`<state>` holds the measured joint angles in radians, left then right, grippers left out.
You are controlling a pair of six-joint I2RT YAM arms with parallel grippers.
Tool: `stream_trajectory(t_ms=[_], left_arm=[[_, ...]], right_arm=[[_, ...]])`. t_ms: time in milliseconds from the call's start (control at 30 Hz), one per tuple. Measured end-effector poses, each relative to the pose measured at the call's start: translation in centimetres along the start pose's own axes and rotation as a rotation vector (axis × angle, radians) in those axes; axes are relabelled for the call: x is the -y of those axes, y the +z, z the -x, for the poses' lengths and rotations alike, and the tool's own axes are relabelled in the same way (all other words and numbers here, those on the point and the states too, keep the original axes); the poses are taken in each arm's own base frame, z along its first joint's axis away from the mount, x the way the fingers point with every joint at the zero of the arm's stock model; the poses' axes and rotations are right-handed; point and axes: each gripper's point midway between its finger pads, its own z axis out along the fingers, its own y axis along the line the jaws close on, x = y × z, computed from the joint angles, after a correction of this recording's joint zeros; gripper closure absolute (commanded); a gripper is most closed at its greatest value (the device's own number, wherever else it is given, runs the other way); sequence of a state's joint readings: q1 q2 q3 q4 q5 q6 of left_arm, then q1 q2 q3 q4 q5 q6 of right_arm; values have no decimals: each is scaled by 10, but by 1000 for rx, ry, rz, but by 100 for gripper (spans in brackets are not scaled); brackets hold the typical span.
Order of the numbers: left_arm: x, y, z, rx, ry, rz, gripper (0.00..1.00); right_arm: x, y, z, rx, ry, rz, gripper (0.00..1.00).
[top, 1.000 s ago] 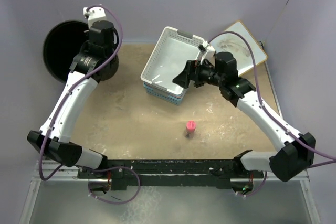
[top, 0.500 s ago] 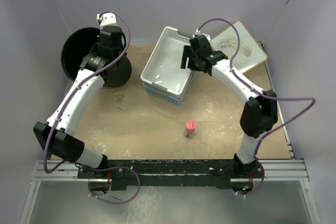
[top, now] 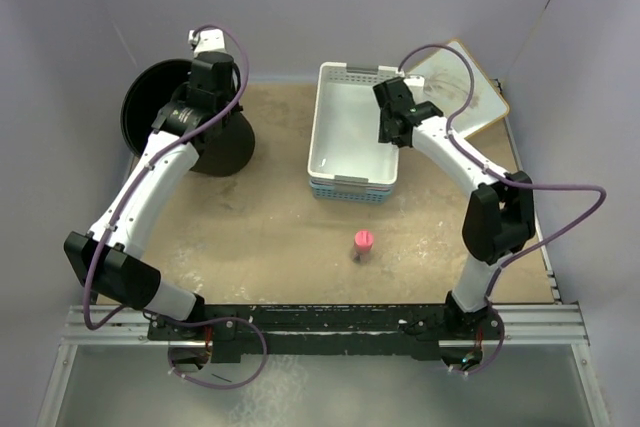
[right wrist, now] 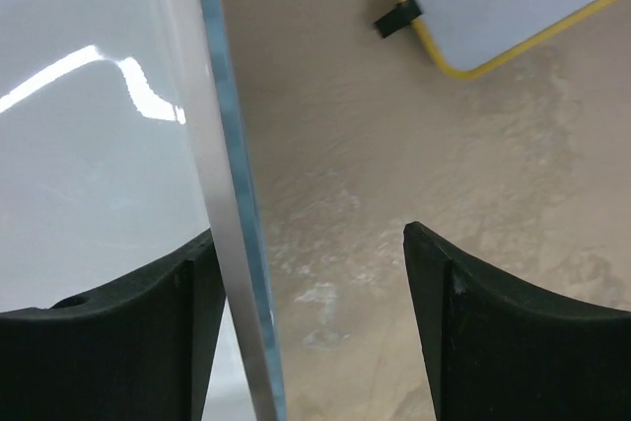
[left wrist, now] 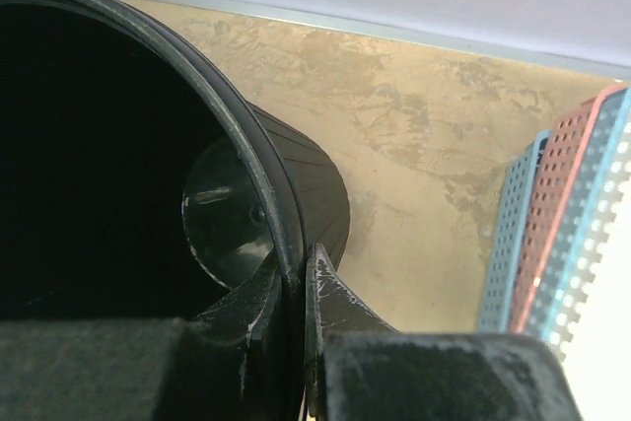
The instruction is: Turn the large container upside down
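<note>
The large container point(top: 228, 147), a black round bucket, lies tipped at the left rear with its mouth facing left and up. My left gripper point(top: 200, 107) is shut on its rim. In the left wrist view the left gripper point(left wrist: 296, 278) pinches that rim point(left wrist: 232, 115), one finger inside the bucket and one outside. My right gripper point(top: 390, 129) is over the right wall of the white basket point(top: 352, 72). In the right wrist view the right gripper point(right wrist: 311, 253) is open astride the basket wall point(right wrist: 222, 145), which lies against the left finger.
The white basket sits nested on blue and pink baskets point(left wrist: 552, 214) at the rear centre. A yellow-edged whiteboard point(top: 462, 87) lies at the right rear corner. A small pink cylinder point(top: 363, 242) stands near the table's middle front. Purple walls close the back and sides.
The bucket has swung right and tipped further in my left gripper. My right gripper has moved right to the basket's right wall, its jaws have narrowed, and the basket stack has turned square and shifted right.
</note>
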<state>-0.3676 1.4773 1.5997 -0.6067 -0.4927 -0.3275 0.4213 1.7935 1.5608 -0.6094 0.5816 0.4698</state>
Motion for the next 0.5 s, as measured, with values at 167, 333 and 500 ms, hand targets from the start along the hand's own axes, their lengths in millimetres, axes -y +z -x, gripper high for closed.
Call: stream_trajectory(t_ms=[167, 333, 500], left_arm=[[-1, 0, -5, -23, 14, 5, 100], [8, 0, -7, -38, 19, -45, 100], [31, -3, -5, -44, -11, -173, 100]], right_arm=[[35, 6, 5, 1, -40, -115, 15], [42, -8, 22, 22, -65, -125, 4], [-5, -68, 46, 142, -44, 202, 0]])
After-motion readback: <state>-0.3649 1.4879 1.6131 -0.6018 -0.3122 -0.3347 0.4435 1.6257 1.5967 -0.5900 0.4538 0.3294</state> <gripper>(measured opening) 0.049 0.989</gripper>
